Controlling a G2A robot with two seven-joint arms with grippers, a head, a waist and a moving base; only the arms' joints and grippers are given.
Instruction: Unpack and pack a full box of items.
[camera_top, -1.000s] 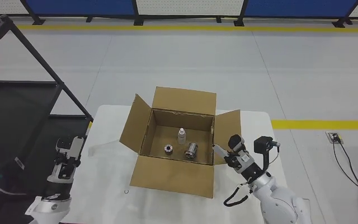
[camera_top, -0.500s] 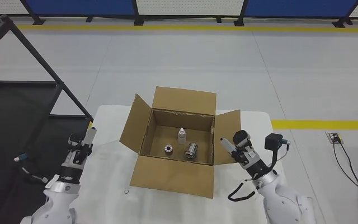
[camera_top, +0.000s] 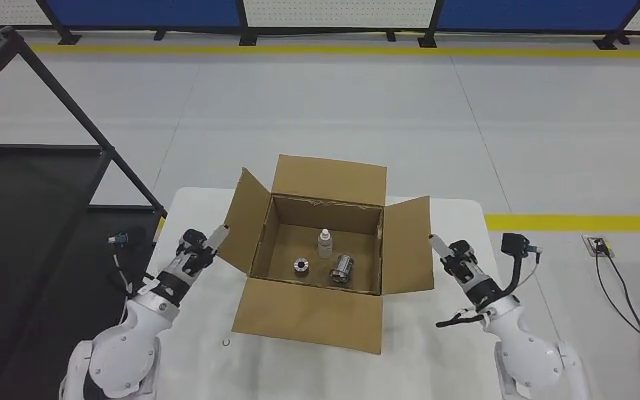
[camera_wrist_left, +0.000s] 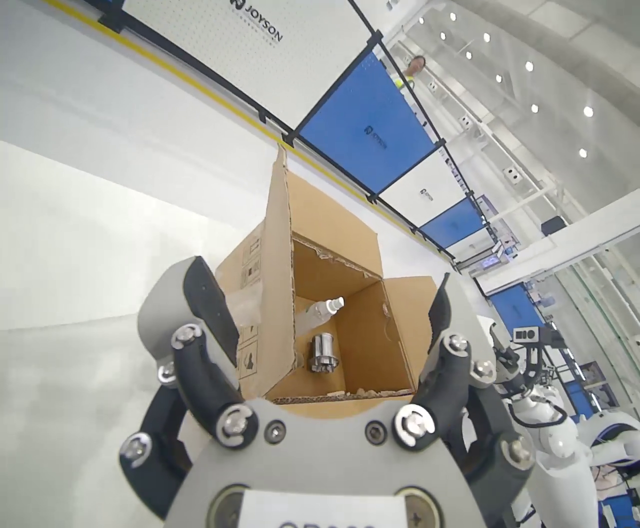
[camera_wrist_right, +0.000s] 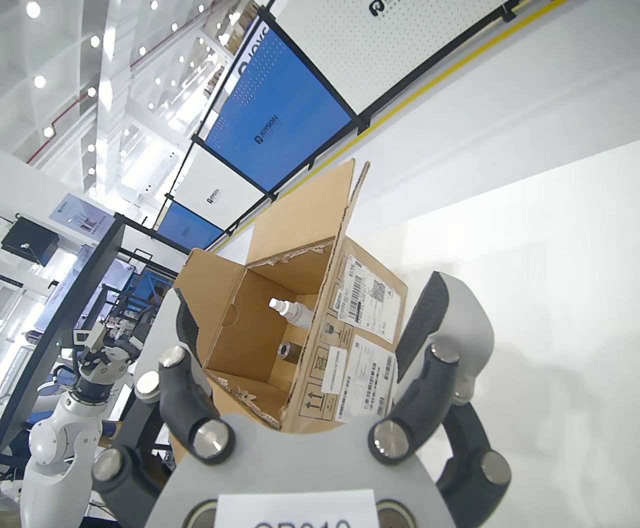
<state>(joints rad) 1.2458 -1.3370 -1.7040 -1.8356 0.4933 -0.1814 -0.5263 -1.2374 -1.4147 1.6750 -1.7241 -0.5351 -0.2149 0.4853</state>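
Hovering on either side of the cardboard box (camera_top: 315, 255), my arms flank it. My left gripper (camera_top: 207, 241) is just beside the left flap (camera_top: 232, 228), and my right gripper (camera_top: 443, 250) is just beside the right flap (camera_top: 408, 246). Both have their fingers spread wide with nothing between them, and I cannot tell whether either touches the cardboard.

The box sits mid-table with all its flaps folded outward. I judge this is so I could reach straight down into it. Inside, a white spray bottle (camera_top: 324, 242) appears to stand upright near the far wall. Two metal parts lie nearer the front wall: a ribbed cylinder (camera_top: 342, 267) and a smaller ring-shaped piece (camera_top: 298, 266). They are apart from each other, and much of the box floor between them is bare. Nothing is left out on the table, so I take the packing as done. With my empty, spread fingers near the rim, both arms look placed to fold the side flaps inward.

The white table (camera_top: 200, 320) is smooth and plain. Beyond it is a pale grey floor with a yellow line (camera_top: 560, 222), and blue and white panels (camera_top: 140, 12) stand along the far side. A black frame (camera_top: 60, 110) stands off to my left.
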